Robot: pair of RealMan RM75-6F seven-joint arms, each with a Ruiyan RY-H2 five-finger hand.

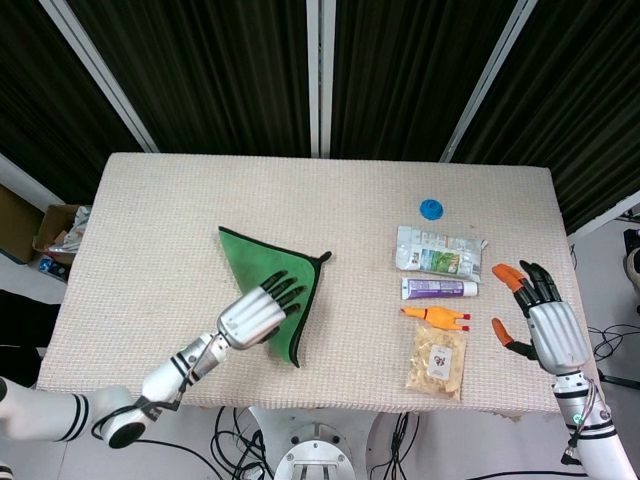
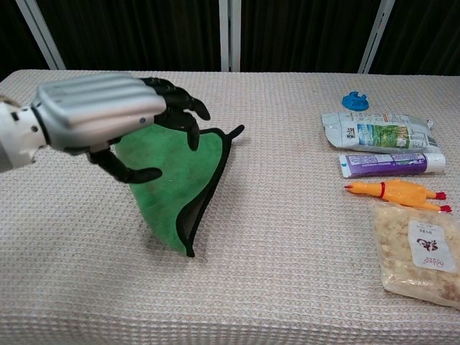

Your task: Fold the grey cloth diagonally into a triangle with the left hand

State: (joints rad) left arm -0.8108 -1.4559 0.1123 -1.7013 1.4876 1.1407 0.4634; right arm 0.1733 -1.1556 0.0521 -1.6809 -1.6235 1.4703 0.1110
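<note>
I have the left hand [image 2: 100, 115] raised above the cloth [image 1: 275, 275], fingers spread and loosely curved, holding nothing. The cloth shows green with a dark edge and lies folded into a triangle on the surface [image 1: 180, 220], one point toward the near edge. Its middle left part is hidden under my hand in the head view. Well to the right of the cloth sit a blue cap [image 1: 431, 209], a silver packet [image 1: 438, 252], a purple tube [image 1: 438, 288], a rubber chicken [image 1: 436, 317] and a snack bag [image 1: 437, 361]. My right hand [image 1: 540, 320] hangs beyond those, off the surface's edge, fingers apart and empty.
</note>
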